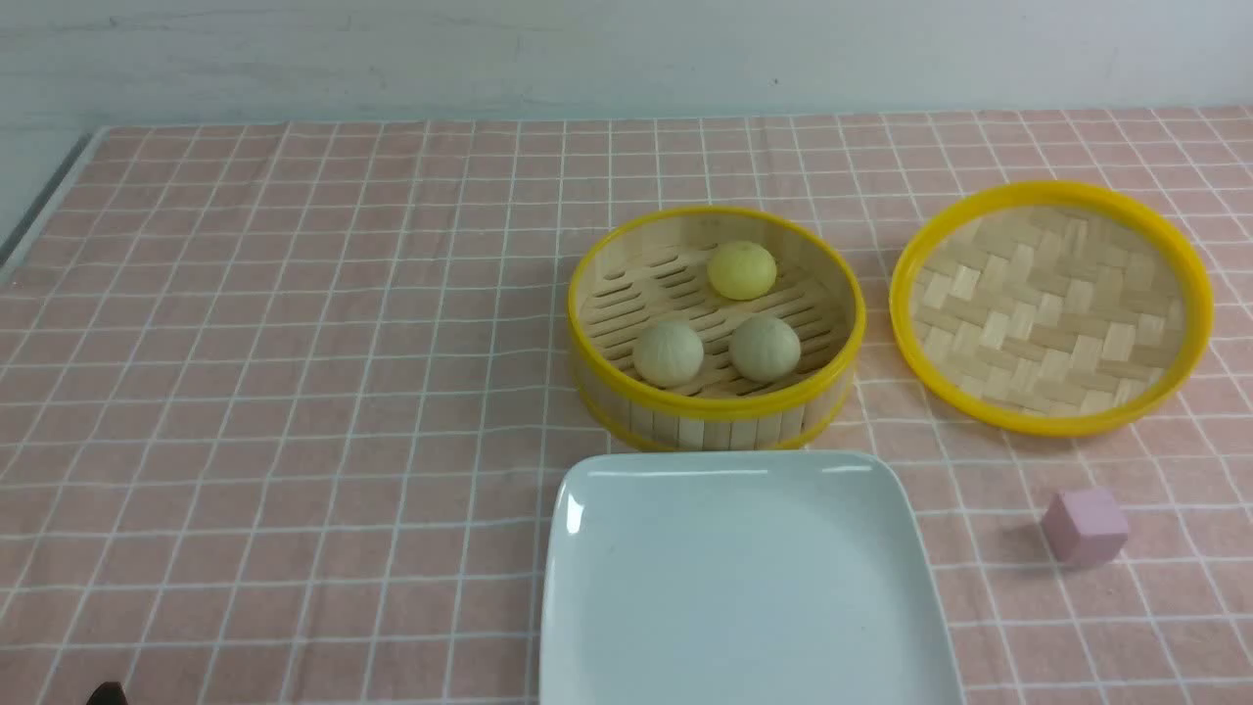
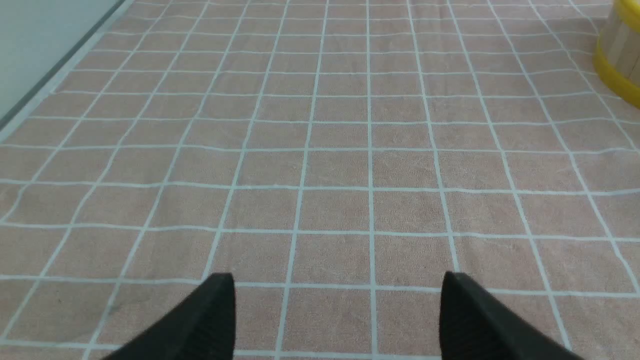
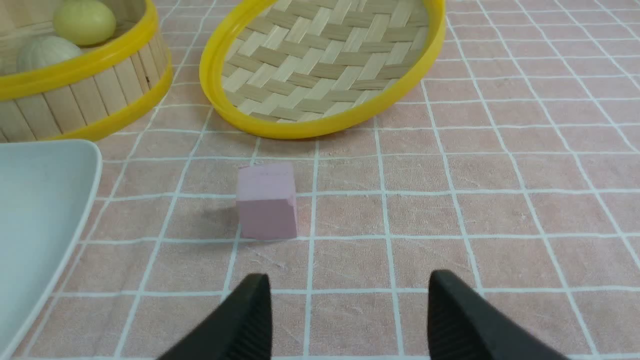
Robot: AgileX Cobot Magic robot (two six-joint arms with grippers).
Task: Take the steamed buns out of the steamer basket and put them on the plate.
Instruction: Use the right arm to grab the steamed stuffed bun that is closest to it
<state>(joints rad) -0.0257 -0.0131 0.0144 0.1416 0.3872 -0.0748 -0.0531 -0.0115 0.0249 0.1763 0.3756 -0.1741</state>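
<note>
- Surface [image 1: 294,392]: pink cloth w/ white grid; carries everything. Pale wall along far edge.
- Plate [image 1: 744,587]: glossy white, rounded-square, at the near edge, a bit right of centre in front view. Its far edge sits just in front of the basket. V. close; can't tell if touching.
- Woven disc [image 1: 1052,304]: shallow, yellow rim, herringbone weave. Lies flat on robot's right of the basket, narrow strip of cloth btwn them.
- Steamer basket [image 1: 705,426]: upright, open top, mid-surface, just behind the plate. Holds all 3 buns on its slatted bottom.
- L fingers [image 2: 200,325]: black, spread wide, cloth showing btwn them. Over bare cloth on robot's left, well apart from the basket.
- R fingers [image 3: 235,325]: black, spread wide, cloth showing btwn them. On robot's right, w/ the cube near ahead.
- Pink cube [image 1: 1085,526]: on the cloth right of the plate, nearer the robot than the disc, touching neither.
- Buns: yellow bun [image 1: 742,270] at back of basket. Left grey-beige bun [image 1: 669,354] and right grey-beige bun [image 1: 765,348] toward the front, side by side, small gap btwn them.
</note>
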